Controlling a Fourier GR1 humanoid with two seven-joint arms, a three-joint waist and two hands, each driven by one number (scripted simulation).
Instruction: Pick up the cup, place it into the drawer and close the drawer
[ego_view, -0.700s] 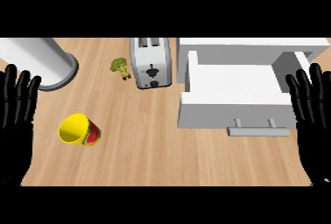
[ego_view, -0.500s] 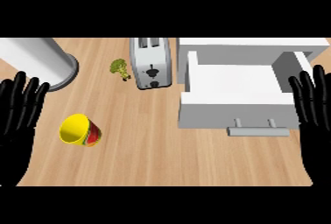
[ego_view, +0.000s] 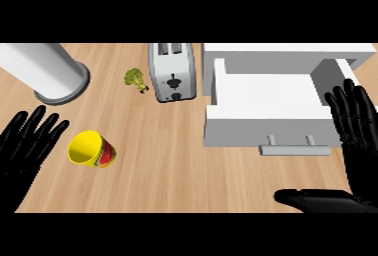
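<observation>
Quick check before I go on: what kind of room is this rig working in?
Most likely a kitchen counter. On the wooden counter top stand a toaster and a yellow cup, a piece of broccoli lies near the toaster, and a white drawer stands open.

Kitchen — wooden counter, toaster, broccoli, white drawer open
</observation>
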